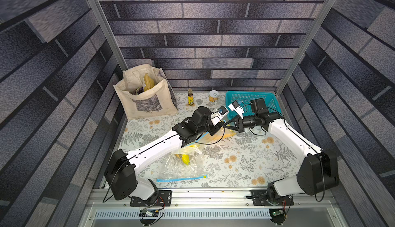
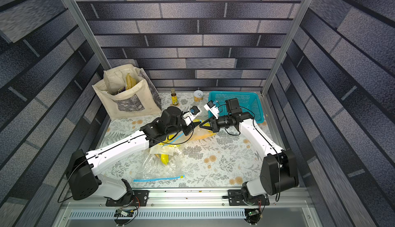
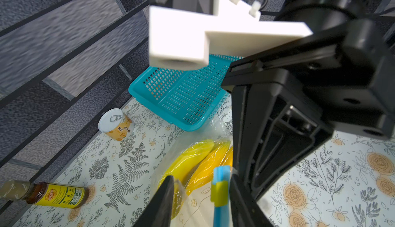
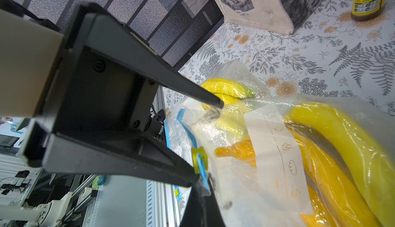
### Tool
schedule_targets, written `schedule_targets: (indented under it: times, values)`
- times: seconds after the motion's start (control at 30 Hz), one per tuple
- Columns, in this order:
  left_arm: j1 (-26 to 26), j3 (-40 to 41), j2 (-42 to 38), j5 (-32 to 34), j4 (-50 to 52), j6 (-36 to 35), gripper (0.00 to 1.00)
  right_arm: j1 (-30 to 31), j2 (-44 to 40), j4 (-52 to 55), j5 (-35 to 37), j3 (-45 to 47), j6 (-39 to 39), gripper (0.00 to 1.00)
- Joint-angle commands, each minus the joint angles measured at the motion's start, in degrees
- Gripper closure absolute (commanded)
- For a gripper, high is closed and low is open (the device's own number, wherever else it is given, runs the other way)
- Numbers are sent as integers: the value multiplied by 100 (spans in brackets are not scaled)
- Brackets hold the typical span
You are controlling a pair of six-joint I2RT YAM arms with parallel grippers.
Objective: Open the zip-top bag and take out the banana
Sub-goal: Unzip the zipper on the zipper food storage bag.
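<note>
Both tools meet at the mouth of the zip-top bag [image 4: 275,142], with the bananas [image 4: 342,134] inside.
The right tool [image 4: 202,191] is clenched on the bag's blue zip edge. The left tool [image 4: 204,141] has its jaws apart astride the yellow-green slider [image 4: 197,156], which lies against one finger. The bag is held up mid-worktop [image 1: 235,161], just in front of the teal basket [image 1: 245,96], and the fruit shows through the clear film.
</note>
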State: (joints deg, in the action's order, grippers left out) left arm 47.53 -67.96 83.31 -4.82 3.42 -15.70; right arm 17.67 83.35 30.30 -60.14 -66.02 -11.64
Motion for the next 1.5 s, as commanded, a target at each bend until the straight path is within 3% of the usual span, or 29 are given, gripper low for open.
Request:
schedule_targets:
  times: [0.0,0.13,0.3,0.53,1.07,1.47]
  values:
    - [-48,-84,41,-221,95,10,55,41,21,119,-217,-156,-37,100]
    - [-70,-115,87,-397,123,89,56,36,-16,65,-217,-124,-26,100]
    - [-94,-119,107,-477,123,140,65,43,-56,39,-176,-69,-61,100]
    - [-111,-147,133,-593,144,218,66,39,-188,-139,-139,34,-48,100]
    - [-139,-107,43,-643,154,316,87,43,-207,-209,131,54,53,100]
    - [-139,172,-275,-740,109,462,86,34,-595,-1259,935,437,807,100]
